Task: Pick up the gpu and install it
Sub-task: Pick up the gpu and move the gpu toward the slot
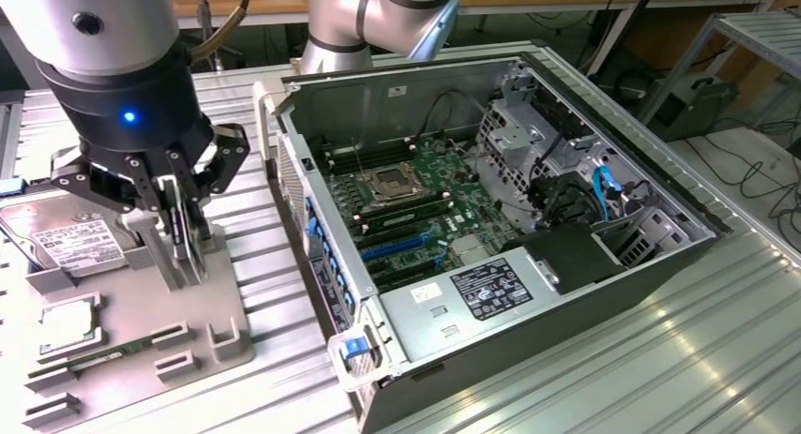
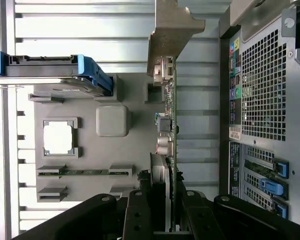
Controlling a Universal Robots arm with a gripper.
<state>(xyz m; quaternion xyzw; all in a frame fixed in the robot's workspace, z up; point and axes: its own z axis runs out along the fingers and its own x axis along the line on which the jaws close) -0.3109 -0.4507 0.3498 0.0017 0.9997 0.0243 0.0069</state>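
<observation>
One card, one grip: in the exterior view we see the gripper (image 1: 182, 230) hanging over the grey parts tray (image 1: 238, 326), its jaws drawn narrow and clamped on the gpu (image 1: 191, 256). The card stands upright and edge-on between the jaws, its lower edge reaching below them toward the tray. We cannot tell whether it has cleared its holder. A hard drive (image 1: 69, 242) lies just beside the jaws on the tray's far side, and the open computer case (image 1: 375, 106) sits well apart from them on the other. Its motherboard (image 1: 426, 195) and blue slots (image 1: 398, 246) are exposed. In the wrist view, the gripper (image 2: 166, 192) pinches one end of the gpu (image 2: 171, 125), and the card runs straight out ahead of the jaws to its metal bracket (image 2: 172, 30) at the far end. A memory stick (image 2: 85, 171) rests in its tray holder off to one side of the jaws, and the case's perforated rear panel faces them from the other. We judge the pick-up step to be in hand, with the grasp made and installation not begun. From here the work calls for a firm pinch, the card kept upright and its bracket kept clear of the tray holders and the case wall.
</observation>
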